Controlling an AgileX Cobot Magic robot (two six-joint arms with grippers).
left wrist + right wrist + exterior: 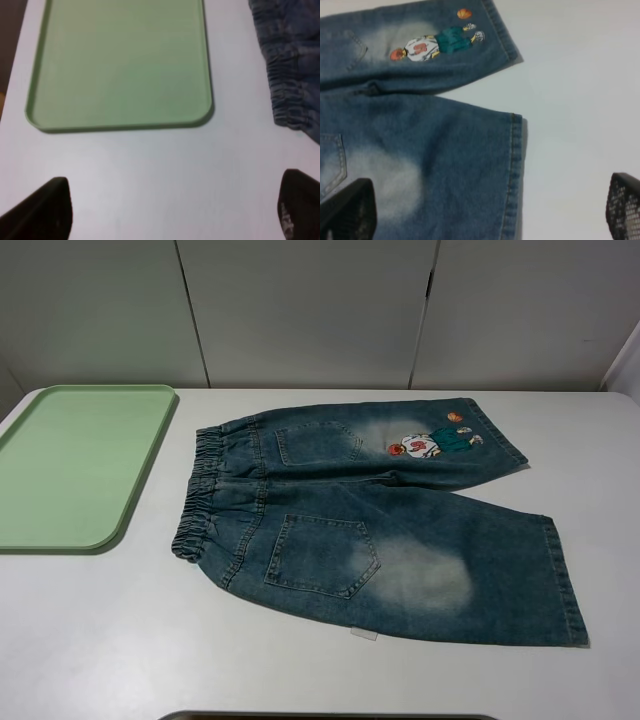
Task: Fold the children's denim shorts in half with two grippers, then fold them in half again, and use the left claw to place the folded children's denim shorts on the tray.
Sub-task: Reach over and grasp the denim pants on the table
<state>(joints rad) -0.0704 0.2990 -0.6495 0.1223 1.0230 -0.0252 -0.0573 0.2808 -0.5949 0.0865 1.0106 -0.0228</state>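
Note:
The children's denim shorts lie flat and unfolded on the white table, back pockets up, waistband toward the left and legs toward the right, with the cartoon figure embroidery on the far leg. The pale-green tray sits at the left and holds nothing. Neither arm shows in the exterior high view. In the left wrist view the left gripper is open above bare table, with the tray and the waistband in view beyond it. In the right wrist view the right gripper is open above the near leg hem.
A white wall with panel seams rises behind the table. A dark edge shows at the bottom of the exterior high view. Bare table surface lies to the right of the shorts' hems and between the tray and the waistband.

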